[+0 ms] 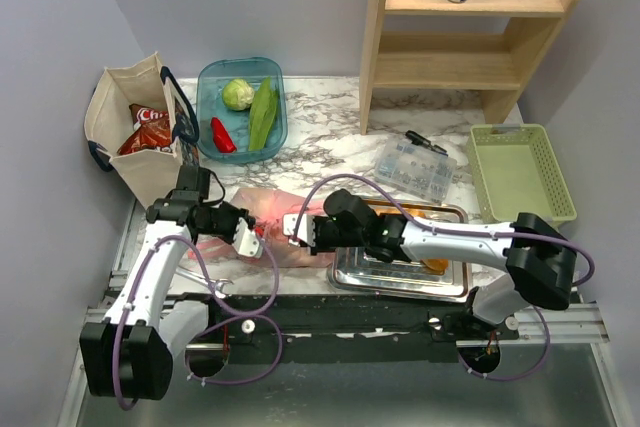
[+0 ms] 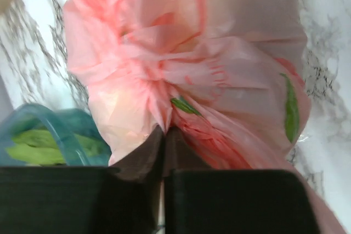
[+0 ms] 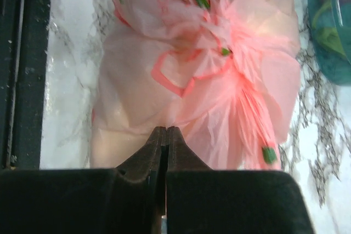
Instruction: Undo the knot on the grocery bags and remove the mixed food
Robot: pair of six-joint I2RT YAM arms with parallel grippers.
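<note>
Far left, the canvas tote [image 1: 115, 112] stands upright w/ red chip bags [image 1: 150, 129] poking out the top. It's stiffish cloth w/ an open mouth and no tie, so prob. the easy one. Left gripper [image 2: 163, 134]: jaws nearly together on a pleat of film just under the knot [image 2: 151, 67]. It looks pinched, tho only a thin fold sits betw. them. The pink bag [image 1: 265, 205] lies on the marble table [image 1: 330, 147] betw. the two grippers, near the front edge and just left of the metal tray [image 1: 345, 282]. Film is thin, crinkly, semi-see-thru, so likely v. light, soft, slippery, and it'd tear if yanked. Contents are mostly hidden, so weight is a guess. The knot sits top-middle of the bag, a bunched bow w/ loose ears fanning out, not yet undone. Best hold, IMO: one ear close to the twisted core, the opposite ear for the other arm, then ease apart. Don't grab the bag body, as that'd only stretch film & drag the lot. Right gripper [image 3: 166, 132]: jaws fully together, tips touching the bag's side opposite the left one. Can't tell if any film is caught.
</note>
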